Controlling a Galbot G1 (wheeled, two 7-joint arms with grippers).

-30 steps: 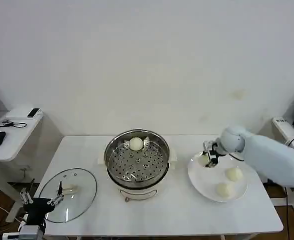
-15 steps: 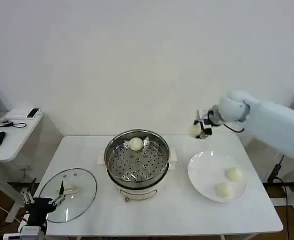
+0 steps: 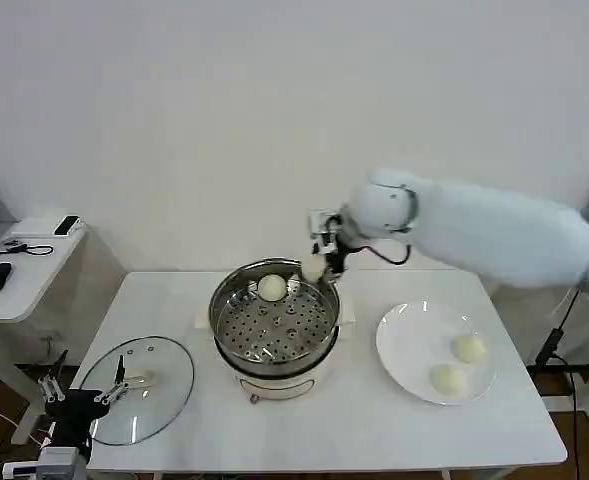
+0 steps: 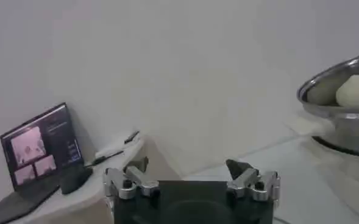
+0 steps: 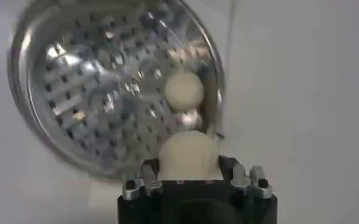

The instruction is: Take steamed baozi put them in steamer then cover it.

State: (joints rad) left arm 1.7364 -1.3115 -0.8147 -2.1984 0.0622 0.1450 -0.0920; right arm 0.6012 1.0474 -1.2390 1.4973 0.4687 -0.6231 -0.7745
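head: high, looking forward and down over the whole surface (image 3: 374, 430), far off
left wrist: low by the surface's edge, facing level toward the wall, steamer (image 4: 344, 115) at the right edge, mid range
right wrist: straight down, close over steamer (image 5: 115, 85)
shared: steamer (image 3: 274, 320) in all three

Steamer (image 3: 274, 318) is polished perforated steel, cover (image 3: 136, 388) clear glossy glass, baozi (image 3: 272, 288) smooth matt dough, plate (image 3: 414, 340) glossy white, table (image 3: 364, 420) matt white.
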